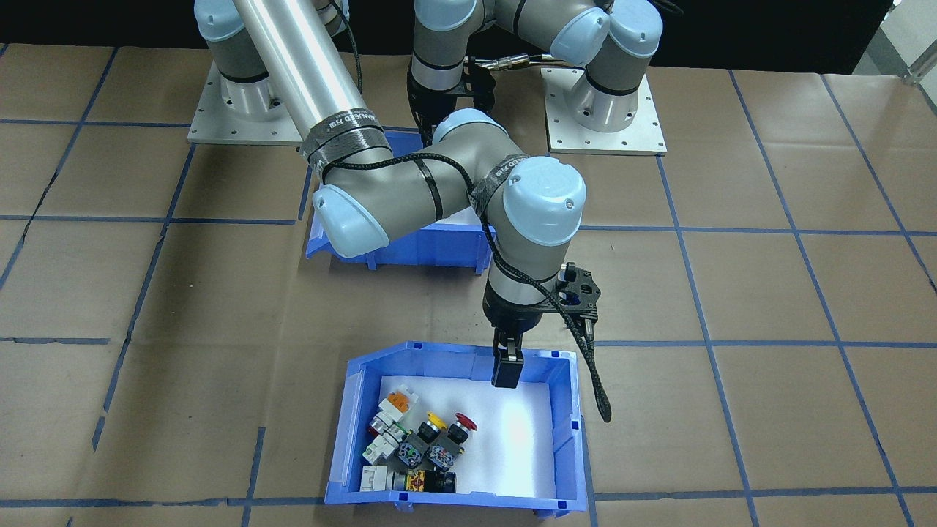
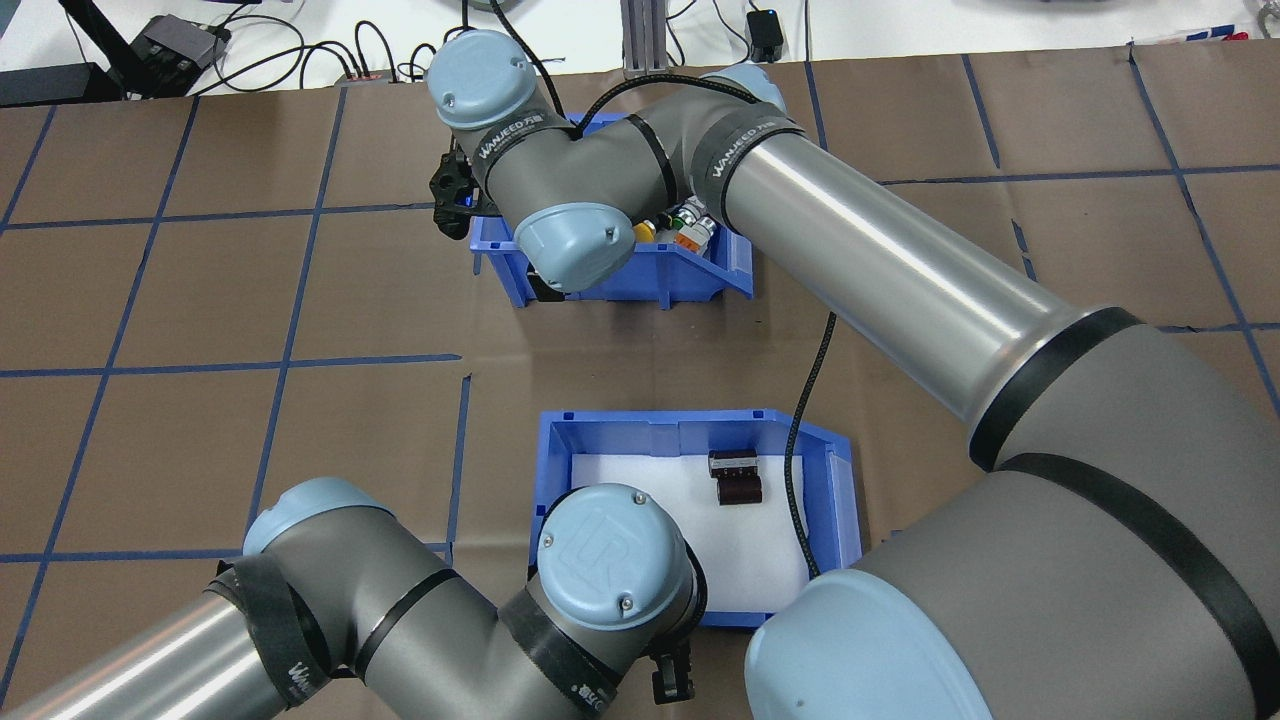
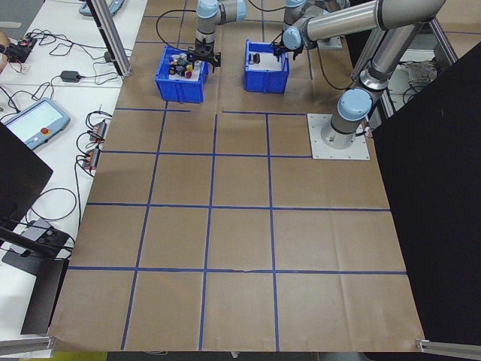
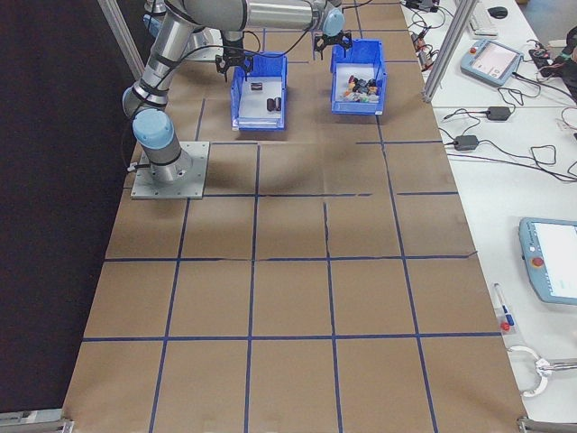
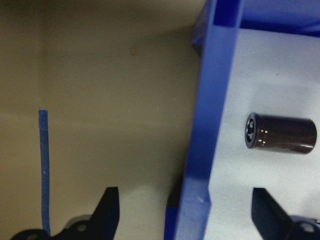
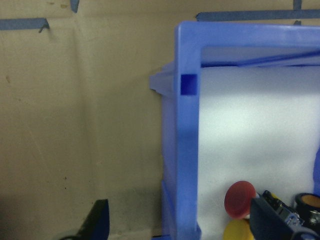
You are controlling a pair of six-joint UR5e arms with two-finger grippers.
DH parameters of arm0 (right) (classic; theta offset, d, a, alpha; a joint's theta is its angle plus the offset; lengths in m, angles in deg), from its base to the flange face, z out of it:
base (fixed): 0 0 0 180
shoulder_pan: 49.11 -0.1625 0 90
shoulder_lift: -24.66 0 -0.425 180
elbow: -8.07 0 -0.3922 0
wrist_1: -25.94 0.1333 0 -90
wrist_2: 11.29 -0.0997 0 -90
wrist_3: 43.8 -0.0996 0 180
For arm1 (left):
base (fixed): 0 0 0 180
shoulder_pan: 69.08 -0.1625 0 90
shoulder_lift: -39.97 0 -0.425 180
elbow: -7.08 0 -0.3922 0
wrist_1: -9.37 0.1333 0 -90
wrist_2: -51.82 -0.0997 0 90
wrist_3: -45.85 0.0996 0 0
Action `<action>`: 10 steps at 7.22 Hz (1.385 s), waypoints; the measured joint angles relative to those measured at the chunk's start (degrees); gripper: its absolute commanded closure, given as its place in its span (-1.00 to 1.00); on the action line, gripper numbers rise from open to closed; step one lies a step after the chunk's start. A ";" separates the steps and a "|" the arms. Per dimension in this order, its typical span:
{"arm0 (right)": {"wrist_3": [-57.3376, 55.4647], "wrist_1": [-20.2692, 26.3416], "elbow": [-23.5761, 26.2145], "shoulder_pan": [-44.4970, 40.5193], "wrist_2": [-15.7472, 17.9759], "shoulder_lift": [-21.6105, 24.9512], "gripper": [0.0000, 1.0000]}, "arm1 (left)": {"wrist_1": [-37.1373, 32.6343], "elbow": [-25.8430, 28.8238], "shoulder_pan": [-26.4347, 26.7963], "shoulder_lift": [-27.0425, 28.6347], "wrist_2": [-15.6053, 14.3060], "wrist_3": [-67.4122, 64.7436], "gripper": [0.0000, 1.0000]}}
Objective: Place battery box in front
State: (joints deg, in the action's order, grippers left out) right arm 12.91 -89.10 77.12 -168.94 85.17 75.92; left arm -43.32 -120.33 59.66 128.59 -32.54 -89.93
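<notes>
The battery box (image 5: 200, 150) wall is being straddled by the open left claw (image 5: 185, 215); the open right claw (image 6: 180, 225) is likewise straddling a wall of the switch bin (image 6: 187, 125).

Grey-jointed arms with pale-blue caps, silver tubes, black braided cables (WANJEED lettering on black bands) and square grey baseplates.

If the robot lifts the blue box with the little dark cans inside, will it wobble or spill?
The battery box looks like stiff plastic, so it probably won't bend. With only a few cylinders inside, it's likely light. They lie loose on smooth white foam, so they may roll if the box tilts. The left tool straddles one wall, so it could tip.
</notes>
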 measured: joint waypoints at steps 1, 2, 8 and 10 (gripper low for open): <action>0.04 0.19 -0.21 0.18 -0.02 -0.07 -1.00 | 0.13 -0.04 0.01 0.09 0.06 -0.04 1.00; 0.06 0.38 -0.12 0.31 -0.03 -0.23 -0.99 | 0.21 -0.06 0.01 0.08 0.12 0.04 1.00; 4.69 0.16 -0.40 0.54 2.93 -0.56 1.00 | -2.36 -0.19 -0.36 -5.86 -2.73 5.87 1.00; 5.77 -0.18 -0.95 0.92 3.68 -0.06 1.00 | -7.55 -0.51 -1.86 -9.75 -5.33 12.63 1.00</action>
State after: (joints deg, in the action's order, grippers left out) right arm 18.68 -89.28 76.18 -168.03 88.86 75.86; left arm -50.87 -120.84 57.80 118.84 -37.86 -77.30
